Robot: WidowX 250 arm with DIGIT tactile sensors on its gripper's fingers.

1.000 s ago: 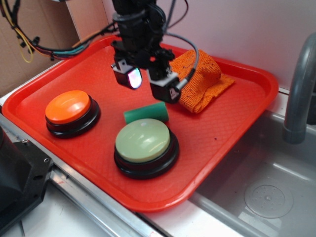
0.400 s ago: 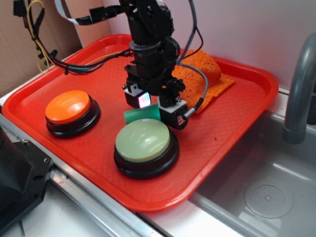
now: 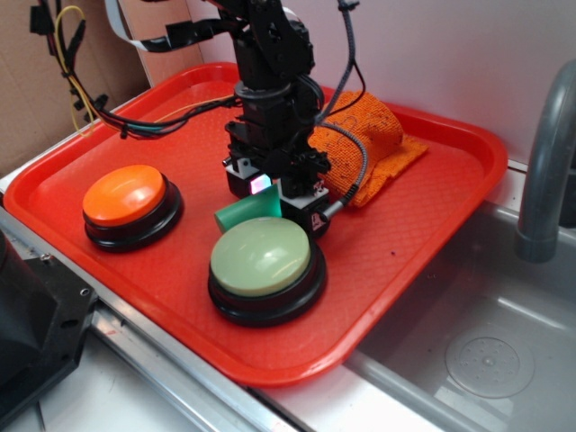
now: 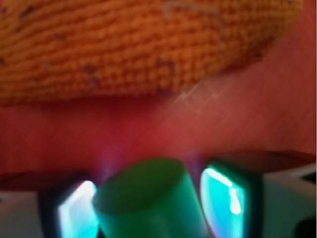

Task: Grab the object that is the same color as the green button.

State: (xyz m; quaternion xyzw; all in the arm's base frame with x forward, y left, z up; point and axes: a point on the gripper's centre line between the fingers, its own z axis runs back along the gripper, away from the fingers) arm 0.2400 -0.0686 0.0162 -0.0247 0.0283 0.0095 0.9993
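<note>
Two dome buttons on black bases are counted on the single red tray (image 3: 432,225): one pale green button (image 3: 261,256) and one orange button (image 3: 124,194). One dark green cylinder (image 3: 241,211) is seen, also visible in the wrist view (image 4: 148,201). One orange knitted cloth (image 3: 369,144) is counted. One gripper (image 3: 270,193) is present, with two fingers. One grey pipe (image 3: 547,162) is counted beside one sink (image 3: 486,342).

On the red tray (image 3: 423,225), the gripper (image 3: 270,200) straddles a small green cylinder (image 3: 243,212) just beyond the pale green button (image 3: 261,256); orange button (image 3: 124,195) left, orange cloth (image 3: 369,144) far right.
</note>
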